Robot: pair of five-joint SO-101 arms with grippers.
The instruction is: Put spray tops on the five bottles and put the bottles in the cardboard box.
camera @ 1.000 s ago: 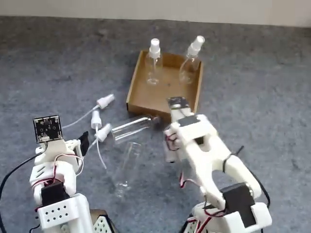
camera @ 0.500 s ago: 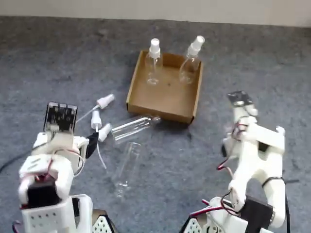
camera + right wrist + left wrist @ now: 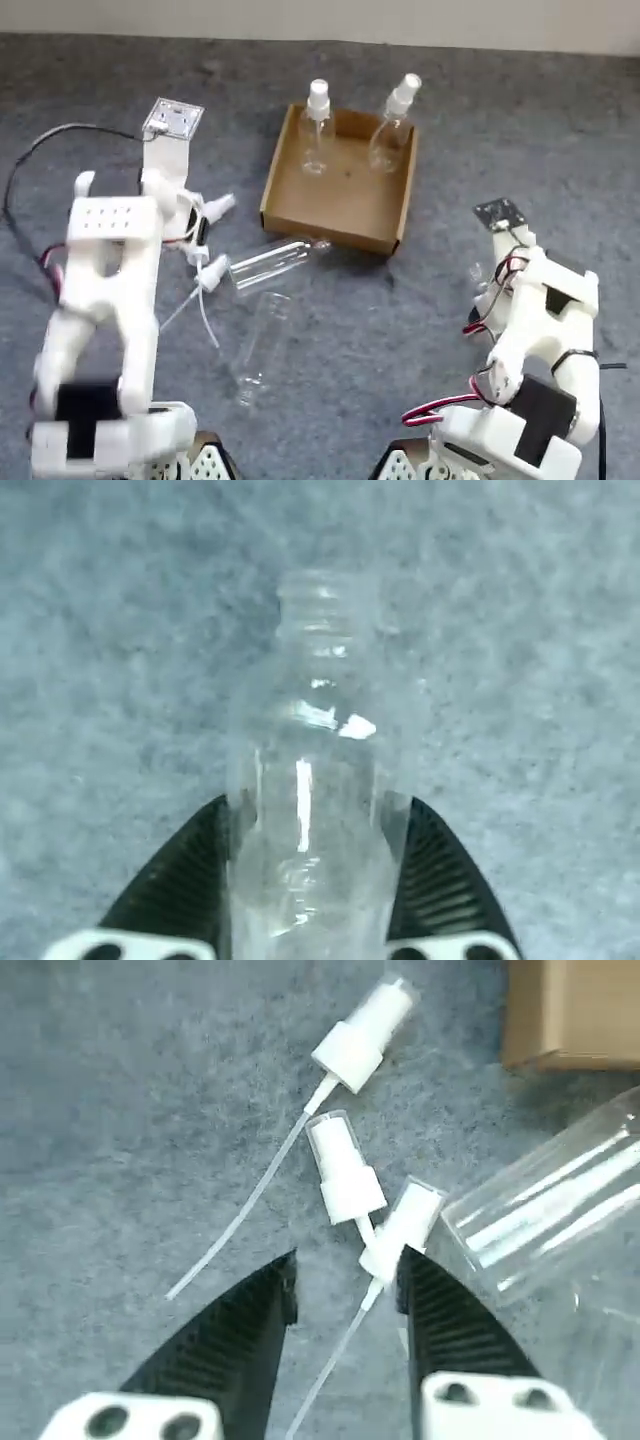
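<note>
Parted claw [image 3: 347, 1260], three loose spray tops [image 3: 347, 1175]

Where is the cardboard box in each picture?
High view: cardboard box at the far middle, two topped bottles standing inside.
Left wrist view: its corner, beyond the loose spray tops.
Right wrist view: fingers holding a clear bottle, grey carpet behind.
Shared landmark: the lying bottle near the box, high and left wrist views.

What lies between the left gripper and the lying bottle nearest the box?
A loose spray top, close beside the bottle and just ahead of the open left gripper; the left wrist view shows it.
</note>
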